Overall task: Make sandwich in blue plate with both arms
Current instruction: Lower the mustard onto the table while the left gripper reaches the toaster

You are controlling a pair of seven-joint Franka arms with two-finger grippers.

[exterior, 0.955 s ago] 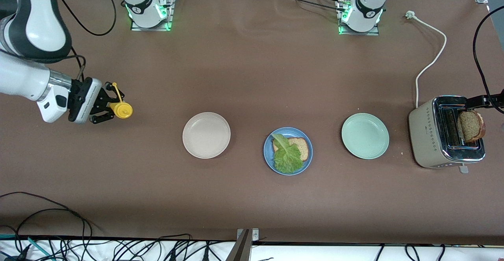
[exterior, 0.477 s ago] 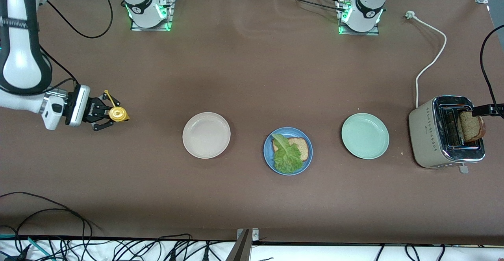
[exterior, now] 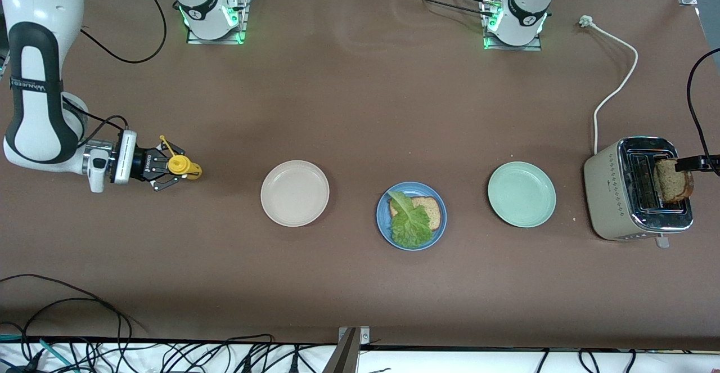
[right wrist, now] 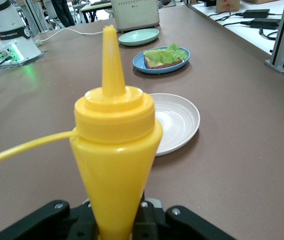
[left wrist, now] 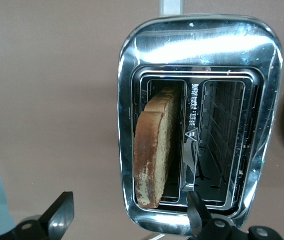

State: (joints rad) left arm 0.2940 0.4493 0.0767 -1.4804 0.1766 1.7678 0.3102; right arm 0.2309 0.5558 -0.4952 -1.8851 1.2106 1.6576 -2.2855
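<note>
The fingers (left wrist: 57,220) of the left gripper (left wrist: 127,222) stood wide apart over the toaster (exterior: 613,193), straddling the upright bread slice (left wrist: 154,155) in its slot without gripping it. The right gripper (exterior: 163,166) was clamped on the yellow squeeze bottle (exterior: 181,165), over the right arm's end of the table (exterior: 360,108). The blue plate (exterior: 439,229) sat between the beige plate (exterior: 295,193) and the mint-green plate (exterior: 521,194), holding a lower slice (exterior: 430,210) under a lettuce leaf (exterior: 409,221). Risks, in my judgement: an off-centre closure could crush the slice or catch the slot edge; a firm squeeze could spill sauce. Count: three plates, two slices, one leaf, one bottle, one toaster.
</note>
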